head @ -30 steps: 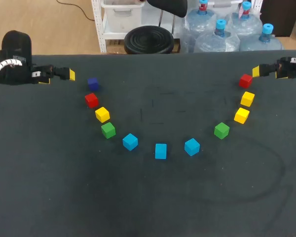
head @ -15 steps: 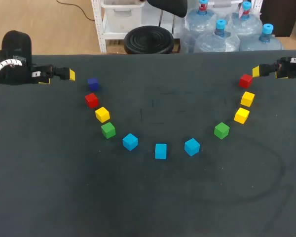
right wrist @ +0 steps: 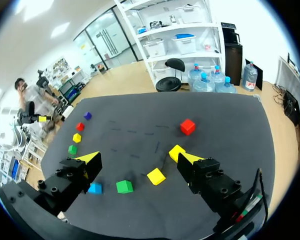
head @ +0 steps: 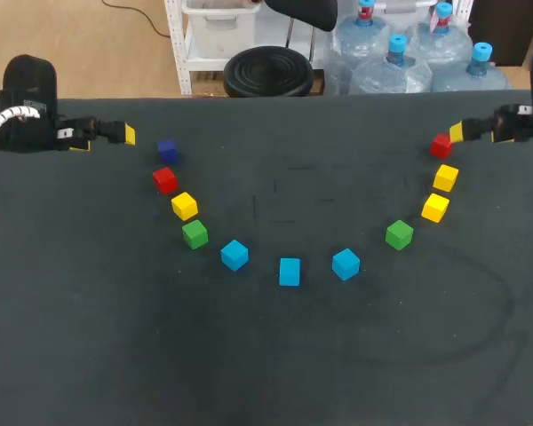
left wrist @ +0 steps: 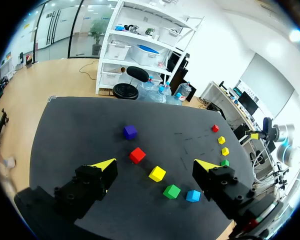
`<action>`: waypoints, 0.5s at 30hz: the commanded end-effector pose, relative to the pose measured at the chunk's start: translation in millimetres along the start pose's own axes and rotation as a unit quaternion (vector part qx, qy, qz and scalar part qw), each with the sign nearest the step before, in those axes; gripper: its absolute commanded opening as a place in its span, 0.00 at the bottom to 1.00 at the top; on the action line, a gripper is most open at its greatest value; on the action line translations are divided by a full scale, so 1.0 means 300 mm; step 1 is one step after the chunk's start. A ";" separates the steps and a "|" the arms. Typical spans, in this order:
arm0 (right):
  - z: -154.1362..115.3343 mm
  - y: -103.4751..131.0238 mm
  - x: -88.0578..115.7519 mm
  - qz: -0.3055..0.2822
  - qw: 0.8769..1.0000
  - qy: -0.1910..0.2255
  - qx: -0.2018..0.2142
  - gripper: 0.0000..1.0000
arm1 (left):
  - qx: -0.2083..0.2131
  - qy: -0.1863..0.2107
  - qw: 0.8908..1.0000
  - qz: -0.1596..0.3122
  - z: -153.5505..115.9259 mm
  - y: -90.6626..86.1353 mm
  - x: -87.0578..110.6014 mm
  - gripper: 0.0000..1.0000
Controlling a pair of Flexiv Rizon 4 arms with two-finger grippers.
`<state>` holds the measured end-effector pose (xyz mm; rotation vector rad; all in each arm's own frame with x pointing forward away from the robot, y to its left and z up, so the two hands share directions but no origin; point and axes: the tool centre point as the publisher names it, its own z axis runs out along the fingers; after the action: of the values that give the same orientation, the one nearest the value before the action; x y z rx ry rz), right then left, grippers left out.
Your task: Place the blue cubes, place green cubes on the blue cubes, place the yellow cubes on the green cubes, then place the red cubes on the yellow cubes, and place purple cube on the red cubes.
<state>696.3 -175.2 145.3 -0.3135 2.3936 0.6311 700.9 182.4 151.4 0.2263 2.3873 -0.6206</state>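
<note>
The cubes lie in a U-shaped row on the dark table. From the left run a purple cube (head: 167,149), red cube (head: 164,179), yellow cube (head: 185,206) and green cube (head: 194,234). Three blue cubes (head: 234,255) (head: 290,272) (head: 346,264) form the bottom. Up the right side go a green cube (head: 399,234), two yellow cubes (head: 434,208) (head: 445,177) and a red cube (head: 441,145). My left gripper (head: 124,135) (left wrist: 156,163) hangs open, left of the purple cube (left wrist: 130,132). Just right of the red cube (right wrist: 187,126), my right gripper (head: 457,132) (right wrist: 140,159) is open and empty.
Faint chalk-like marks (head: 275,186) cross the middle of the table inside the U. The dark cloth (head: 249,355) toward the front edge carries no objects.
My right gripper has edged slightly left, closer to the right-hand red cube. The left arm and all cubes have stayed put.
</note>
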 end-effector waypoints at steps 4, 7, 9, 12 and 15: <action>-0.008 0.040 -0.003 -0.041 0.998 0.038 -0.027 1.00 | 0.005 -0.003 1.000 0.001 -0.001 0.006 0.005 1.00; -0.002 0.082 0.006 -0.074 0.994 0.063 -0.042 1.00 | 0.005 -0.003 1.000 0.001 -0.001 0.006 0.005 1.00; 0.006 0.113 0.012 -0.100 0.990 0.084 -0.052 1.00 | 0.005 -0.003 1.000 0.001 -0.001 0.006 0.005 1.00; 0.019 0.153 0.021 -0.128 0.984 0.104 -0.062 1.00 | 0.005 -0.003 1.000 0.001 -0.001 0.006 0.005 1.00; 0.032 0.177 0.028 -0.145 0.980 0.115 -0.071 1.00 | 0.005 -0.003 1.000 0.001 -0.001 0.006 0.005 1.00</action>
<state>668.4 -129.0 152.3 -0.7794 2.4466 0.6150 700.9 182.4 151.4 0.2264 2.3873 -0.6206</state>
